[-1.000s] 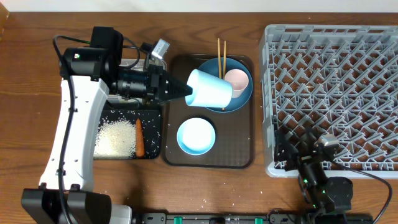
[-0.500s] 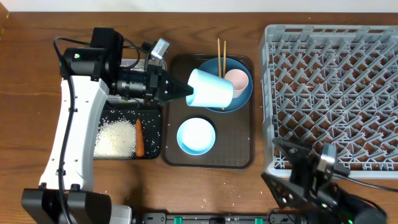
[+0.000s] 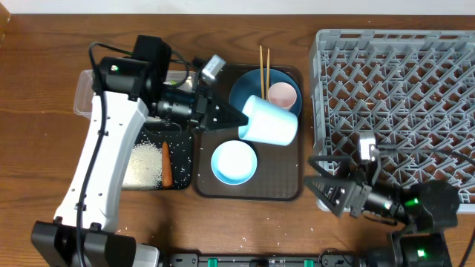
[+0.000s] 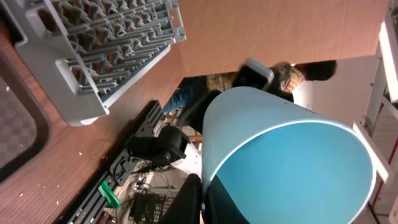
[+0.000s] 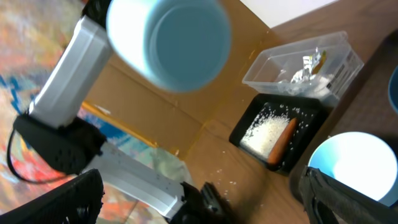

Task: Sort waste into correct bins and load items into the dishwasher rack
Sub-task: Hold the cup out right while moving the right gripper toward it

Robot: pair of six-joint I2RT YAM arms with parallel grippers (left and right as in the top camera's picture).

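Grey rack (image 3: 397, 111) on the surface's (image 3: 44, 89) right side. Beside it, brown tray (image 3: 249, 189) carrying plate (image 3: 245, 93) and bowl (image 3: 234, 162). Above the tray, blue cup (image 3: 271, 122) tipped sideways, rim pinched in left hand (image 3: 241, 119). Right hand (image 3: 315, 178) spread wide, empty, at the rack's near-left corner.

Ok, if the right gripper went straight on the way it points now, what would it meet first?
Probably the brown serving tray at its right rim, then the white-blue bowl on it. Height is unclear, so the open right gripper might pass above the rim.
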